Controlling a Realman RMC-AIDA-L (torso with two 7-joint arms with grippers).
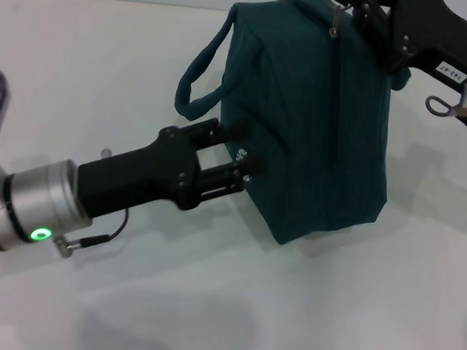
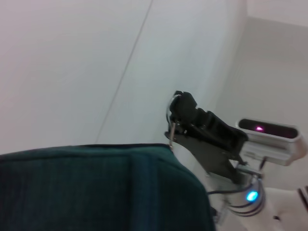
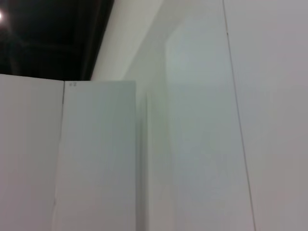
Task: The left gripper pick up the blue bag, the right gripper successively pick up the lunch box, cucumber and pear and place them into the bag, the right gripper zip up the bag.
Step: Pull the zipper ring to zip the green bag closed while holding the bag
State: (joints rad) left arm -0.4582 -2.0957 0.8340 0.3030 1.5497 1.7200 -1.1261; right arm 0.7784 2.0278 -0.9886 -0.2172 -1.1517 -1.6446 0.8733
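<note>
My right hand (image 1: 359, 11) sits at the very top of the blue bag (image 1: 316, 141), toward the far right part of the counter (image 1: 208, 301). Its black fingers are drawn together right at the ring zipper pull (image 1: 335, 23), and the left wrist view shows the same thing from below: the right hand (image 2: 179, 108) pinched on the metal ring at the end of the bag's top seam. I read it as gripping the pull, with the arm running back from it toward the counter's far right corner.

From that pull the zipper line drops straight down the face of the bag toward the counter's near edge. That is the relation I care about: the zipper's long axis runs from my right hand downward and toward me, so any further pull has to follow that line rather than cut across it. The seam looks closed along the stretch I can see; I judge the zipping near done or done.

My left hand (image 1: 226, 162) is on the bag's left side, lower down, fingers part open at the fabric by the small white logo (image 1: 241, 154). A handle (image 1: 202, 73) loops out above it toward the far left.

The lunch box, cucumber and pear are nowhere in sight; I take them to be inside the bag, though I cannot see in.
</note>
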